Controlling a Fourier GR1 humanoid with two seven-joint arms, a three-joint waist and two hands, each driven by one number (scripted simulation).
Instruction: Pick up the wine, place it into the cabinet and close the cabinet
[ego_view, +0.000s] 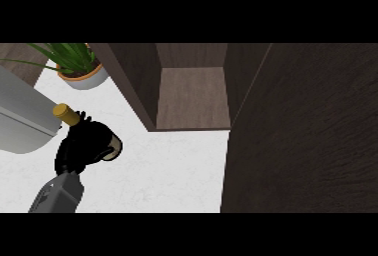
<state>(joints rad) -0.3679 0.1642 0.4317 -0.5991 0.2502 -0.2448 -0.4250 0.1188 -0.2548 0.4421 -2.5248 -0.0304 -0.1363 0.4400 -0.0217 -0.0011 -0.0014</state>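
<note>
The wine bottle (67, 114) shows its tan top, sticking out above my left hand (85, 145) at the lower left of the head view, and its pale label at the hand's lower right. The black fingers are curled round the dark bottle body and hide most of it. The bottle is tilted, top toward the upper left. The cabinet (192, 95) stands open at the upper middle, its brown inner shelf bare, to the right of and beyond the hand. Its dark door (310, 140) is swung open and fills the right side. My right hand does not show.
A potted green plant (79, 67) stands on the white counter (170, 170) at the upper left. A grey rounded basin (18, 122) sits at the left edge, right beside the bottle's top.
</note>
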